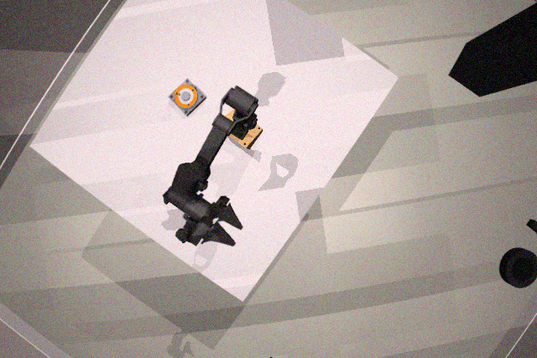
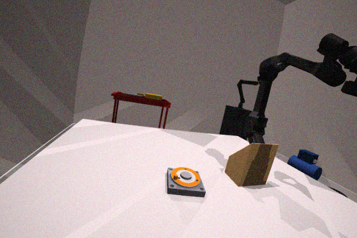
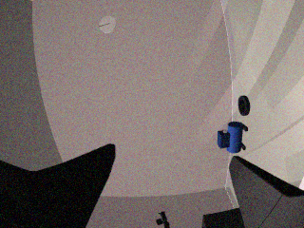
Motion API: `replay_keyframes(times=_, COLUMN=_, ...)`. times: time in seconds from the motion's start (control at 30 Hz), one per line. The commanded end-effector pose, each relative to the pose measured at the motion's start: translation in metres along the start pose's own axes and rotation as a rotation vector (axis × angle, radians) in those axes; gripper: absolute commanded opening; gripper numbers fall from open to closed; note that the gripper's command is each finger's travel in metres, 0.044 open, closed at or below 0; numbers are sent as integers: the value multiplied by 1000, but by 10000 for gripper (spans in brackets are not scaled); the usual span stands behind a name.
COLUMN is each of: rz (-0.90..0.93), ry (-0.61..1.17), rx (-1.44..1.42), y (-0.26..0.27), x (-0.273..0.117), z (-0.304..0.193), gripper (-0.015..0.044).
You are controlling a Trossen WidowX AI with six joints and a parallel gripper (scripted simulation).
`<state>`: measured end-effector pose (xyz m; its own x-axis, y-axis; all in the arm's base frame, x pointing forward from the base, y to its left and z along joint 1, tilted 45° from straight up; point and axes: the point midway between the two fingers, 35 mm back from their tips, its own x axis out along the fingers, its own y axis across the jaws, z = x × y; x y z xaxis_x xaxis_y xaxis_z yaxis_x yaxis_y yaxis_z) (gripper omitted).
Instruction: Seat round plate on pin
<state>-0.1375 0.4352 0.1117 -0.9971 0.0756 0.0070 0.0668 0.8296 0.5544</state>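
The round plate (image 1: 186,86) (image 2: 188,184) has an orange ring and sits around the grey post (image 1: 185,95) (image 2: 186,175) on the square grey base (image 1: 197,105) (image 2: 186,192). Its small orange tab (image 2: 175,176) is on the left side in the exterior view, with a dark spot beside it. I cannot make out the pin or how much the plate tilts. My gripper (image 1: 237,236) (image 3: 175,158) is open and empty, raised far from the plate, on the other side of the arm's mount. The wrist view shows neither plate nor base.
My arm stands on a wooden block (image 1: 253,135) (image 2: 245,167) beside the base on the white table (image 1: 130,50) (image 2: 100,154). A red cart (image 2: 141,100) stands beyond the table. A blue tank (image 2: 304,166) (image 3: 235,138) is on the floor.
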Motion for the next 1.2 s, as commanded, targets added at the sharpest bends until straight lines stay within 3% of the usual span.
replay_keyframes(times=0.0, rz=19, ry=-11, rx=-1, y=3, x=-3, z=2, gripper=374)
replay_keyframes(times=0.23, rz=460, ry=-451, rx=-21, y=51, x=-129, z=78, gripper=190)
replay_keyframes(times=0.3, rz=504, ry=-529, rx=-23, y=52, x=-151, z=88, gripper=137)
replay_keyframes(times=0.47, rz=630, ry=-961, rx=3, y=32, x=-269, z=127, gripper=6)
replay_keyframes(times=0.57, rz=631, ry=-1129, rx=36, y=12, x=-313, z=137, gripper=0)
replay_keyframes(times=0.7, rz=543, ry=-1466, rx=154, y=-50, x=-398, z=143, gripper=0)
replay_keyframes(times=0.83, rz=414, ry=-1658, rx=266, y=-103, x=-446, z=135, gripper=0)
replay_keyframes(times=0.9, rz=258, ry=-1787, rx=384, y=-154, x=-479, z=121, gripper=0)
replay_keyframes(times=1.1, rz=-111, ry=-1892, rx=629, y=-251, x=-519, z=76, gripper=0)
replay_keyframes(times=1.17, rz=-343, ry=-1861, rx=766, y=-303, x=-528, z=42, gripper=0)
